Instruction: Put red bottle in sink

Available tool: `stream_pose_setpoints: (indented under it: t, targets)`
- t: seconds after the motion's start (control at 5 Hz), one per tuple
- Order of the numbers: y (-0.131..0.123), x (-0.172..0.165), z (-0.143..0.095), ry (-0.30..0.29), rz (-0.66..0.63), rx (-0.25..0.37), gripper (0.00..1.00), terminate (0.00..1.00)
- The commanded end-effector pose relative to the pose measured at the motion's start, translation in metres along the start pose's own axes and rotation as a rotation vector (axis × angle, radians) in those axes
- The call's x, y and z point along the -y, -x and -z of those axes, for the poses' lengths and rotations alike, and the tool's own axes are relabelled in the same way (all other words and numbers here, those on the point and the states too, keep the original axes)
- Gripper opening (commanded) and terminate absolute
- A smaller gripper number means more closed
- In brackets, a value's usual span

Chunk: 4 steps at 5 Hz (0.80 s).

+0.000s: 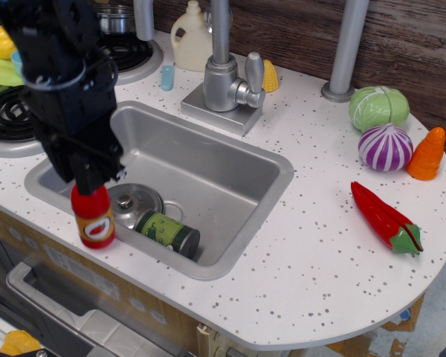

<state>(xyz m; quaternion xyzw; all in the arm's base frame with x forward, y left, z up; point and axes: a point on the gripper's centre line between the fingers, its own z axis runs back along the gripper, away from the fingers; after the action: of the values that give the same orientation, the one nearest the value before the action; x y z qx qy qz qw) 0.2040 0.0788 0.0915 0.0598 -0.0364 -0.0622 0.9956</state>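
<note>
The red bottle [94, 219] stands upright at the front left rim of the sink [208, 160], on the countertop edge. My black gripper [90, 181] comes down from above and is closed around the bottle's neck, so the cap and neck are hidden. The orange tomato label faces the camera. The grey sink basin lies just right of the bottle.
A metal pot lid [126, 202] and a green can [168, 233] lie in the sink. The faucet [223, 82], a cream jug [191, 39], stove burners [4, 119], cabbage [378, 107], purple onion [385, 146], carrot [427, 154] and red chili [385, 219] stand around.
</note>
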Motion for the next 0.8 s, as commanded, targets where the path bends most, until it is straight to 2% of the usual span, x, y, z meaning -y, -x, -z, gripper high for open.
stream_pose_setpoints:
  t: [0.0, 0.2, 0.4, 0.6]
  targets:
    - [-0.055, -0.016, -0.02, -0.074, 0.03, 0.022, 0.0, 0.0]
    - [-0.085, -0.006, -0.011, -0.063, 0.059, 0.02, 0.0, 0.0]
    - [-0.103, 0.016, 0.013, -0.036, 0.071, 0.05, 0.0, 0.0]
    - [-0.114, 0.021, 0.036, -0.004, 0.116, 0.047, 0.0, 0.0]
